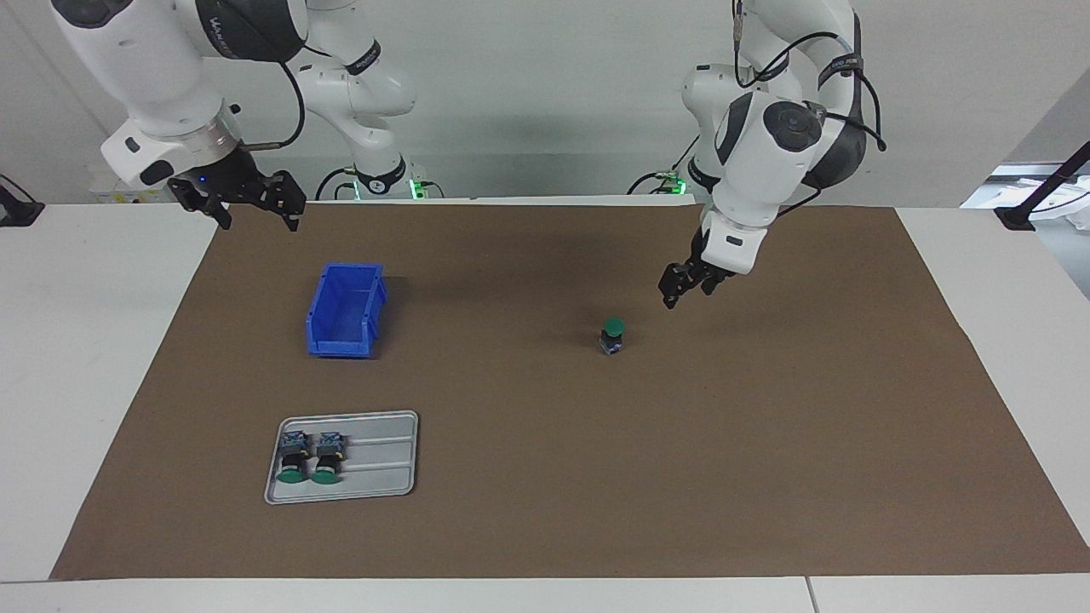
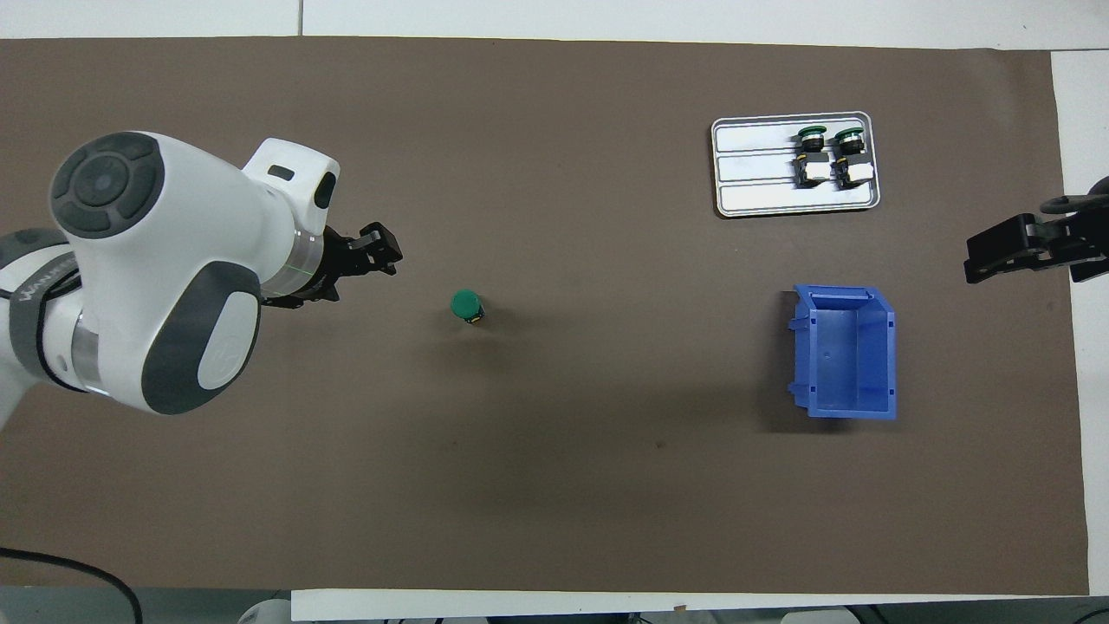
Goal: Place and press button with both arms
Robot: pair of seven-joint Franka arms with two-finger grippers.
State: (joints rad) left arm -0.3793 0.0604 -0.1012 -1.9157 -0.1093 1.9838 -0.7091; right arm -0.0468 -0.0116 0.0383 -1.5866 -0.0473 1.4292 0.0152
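At the right arm's end, up in the air over the edge of the brown mat [image 1: 596, 511] on the white bench [image 1: 85, 340]: right gripper [image 1: 260, 223], spread open, holding nothing, waiting.

Next along, on the mat: blue bin [image 1: 345, 349], open side up, nothing seen inside. Farther from the robots than the bin, also on the mat: grey tray [image 1: 383, 460] with ridged lanes. Lying on their sides in the tray's lanes toward the right arm's end, side by side: two spare buttons [image 1: 292, 460] [image 1: 326, 460], green caps pointing away from the robots, grey-blue blocks toward them.

Toward the middle of the mat, well apart from bin and tray: the button [image 1: 612, 334], standing upright on the mat, green cap on top, dark body beneath, touched by nothing.

Just beside it toward the left arm's end, hanging well above bare mat: left gripper [image 1: 686, 295], angled down and tilted toward the button, apart from it, carrying nothing. Open or closed: mostly open.
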